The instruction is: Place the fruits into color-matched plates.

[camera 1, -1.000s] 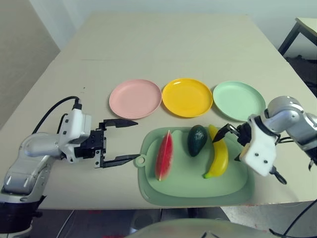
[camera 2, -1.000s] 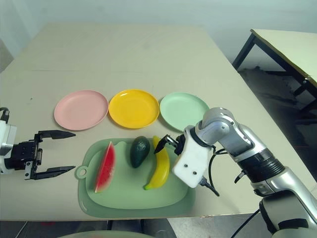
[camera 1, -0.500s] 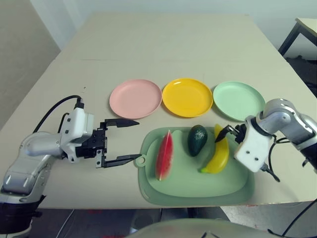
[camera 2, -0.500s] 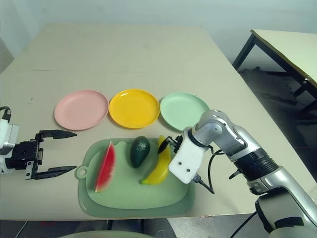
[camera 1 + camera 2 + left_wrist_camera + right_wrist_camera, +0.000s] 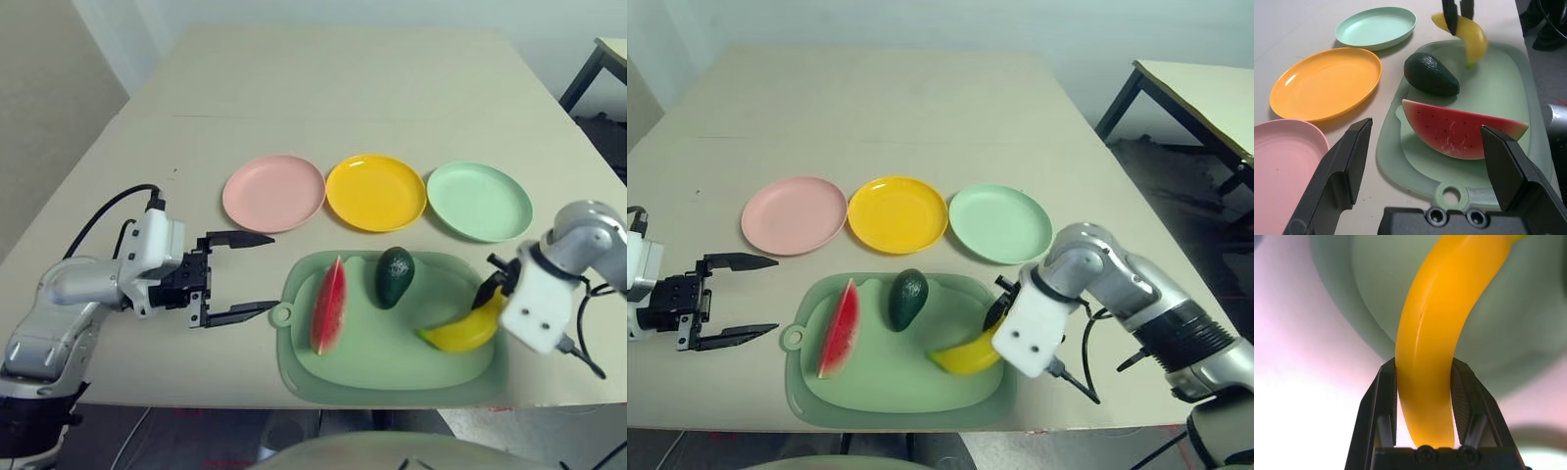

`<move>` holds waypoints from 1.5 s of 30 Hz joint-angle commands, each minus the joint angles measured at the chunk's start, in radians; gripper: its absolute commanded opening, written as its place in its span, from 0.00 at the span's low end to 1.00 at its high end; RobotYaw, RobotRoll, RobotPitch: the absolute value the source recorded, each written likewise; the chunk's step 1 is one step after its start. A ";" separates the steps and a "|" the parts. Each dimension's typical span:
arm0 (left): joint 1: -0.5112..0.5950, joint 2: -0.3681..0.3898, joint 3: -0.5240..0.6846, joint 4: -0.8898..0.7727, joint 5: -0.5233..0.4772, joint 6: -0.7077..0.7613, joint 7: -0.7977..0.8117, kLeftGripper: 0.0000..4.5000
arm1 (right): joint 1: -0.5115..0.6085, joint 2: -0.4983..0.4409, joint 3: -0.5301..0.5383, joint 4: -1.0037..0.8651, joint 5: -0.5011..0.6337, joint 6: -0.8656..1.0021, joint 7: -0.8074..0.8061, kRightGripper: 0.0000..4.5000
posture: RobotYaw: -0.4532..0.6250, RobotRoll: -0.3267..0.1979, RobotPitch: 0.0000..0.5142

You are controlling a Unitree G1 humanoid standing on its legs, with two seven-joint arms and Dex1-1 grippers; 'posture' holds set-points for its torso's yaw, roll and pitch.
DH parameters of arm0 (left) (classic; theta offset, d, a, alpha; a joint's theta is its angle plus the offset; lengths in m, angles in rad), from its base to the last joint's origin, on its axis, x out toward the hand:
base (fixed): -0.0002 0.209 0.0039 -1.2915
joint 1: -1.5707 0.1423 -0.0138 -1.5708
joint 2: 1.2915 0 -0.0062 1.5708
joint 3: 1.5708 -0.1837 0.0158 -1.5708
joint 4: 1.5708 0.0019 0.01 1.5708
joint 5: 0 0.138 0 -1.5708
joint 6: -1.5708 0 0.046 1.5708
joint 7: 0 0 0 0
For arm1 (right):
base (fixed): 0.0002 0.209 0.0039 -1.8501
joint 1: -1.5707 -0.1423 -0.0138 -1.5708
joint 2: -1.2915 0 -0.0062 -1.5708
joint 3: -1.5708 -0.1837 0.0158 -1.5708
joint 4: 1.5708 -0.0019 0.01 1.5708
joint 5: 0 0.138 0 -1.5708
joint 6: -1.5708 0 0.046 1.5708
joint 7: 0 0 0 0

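Across the table (image 5: 323, 88) you have, at lower centre of the head view, the pale green mat (image 5: 392, 367), and above it in a row the pink plate (image 5: 273, 192), the yellow plate (image 5: 376, 191) and the mint green plate (image 5: 479, 200), all three bare. On the mat the watermelon wedge (image 5: 328, 305) stands on edge at its left side and the avocado (image 5: 394, 276) lies near its top centre, so neither has been sorted. The step in hand looks like the banana: the right gripper (image 5: 495, 291) at the right of the frame is pinching one end of the banana (image 5: 460, 331), and your right wrist view confirms both fingers (image 5: 1387, 399) pressed against the yellow fruit, which hangs over the mat's right corner; whether its far tip touches the mat you cannot tell. Your next move, as I judge it, is to raise it well above the mat's rim, carry it up and left in the frame past the avocado to the yellow plate in the middle of the row, lower it and let go. The left gripper (image 5: 240, 278) waits at centre left with its fingers spread wide, just beside the mat's ring tab (image 5: 282, 315) and facing the watermelon.
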 commanded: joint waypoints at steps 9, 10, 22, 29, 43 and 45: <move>0.030 -0.010 0.009 -0.018 0.006 0.104 0.125 1.00 | -0.443 0.283 -0.019 0.467 -0.001 0.347 -0.014 0.33 | 0.55 0.62 0.15; 0.024 -0.013 0.007 -0.018 0.002 0.126 0.147 1.00 | -0.461 0.320 -0.030 0.497 -0.012 0.360 -0.030 0.33 | 0.55 0.62 0.15; -0.056 -0.049 -0.004 0.037 0.096 0.215 0.350 1.00 | -0.507 0.626 -0.053 0.802 -0.182 0.384 -0.249 0.33 | 0.58 0.62 0.18; -0.013 -0.045 -0.024 0.082 0.187 0.183 0.378 1.00 | -0.538 0.734 -0.039 0.997 -0.291 0.384 -0.384 0.33 | 0.59 0.62 0.20; 0.007 -0.064 -0.018 0.080 0.194 0.166 0.363 1.00 | -0.532 0.795 -0.061 1.105 -0.370 0.363 -0.446 0.33 | 0.60 0.62 0.18; 0.007 -0.065 -0.017 0.078 0.194 0.168 0.363 1.00 | -0.531 0.796 -0.063 1.108 -0.372 0.362 -0.448 0.33 | 0.60 0.62 0.18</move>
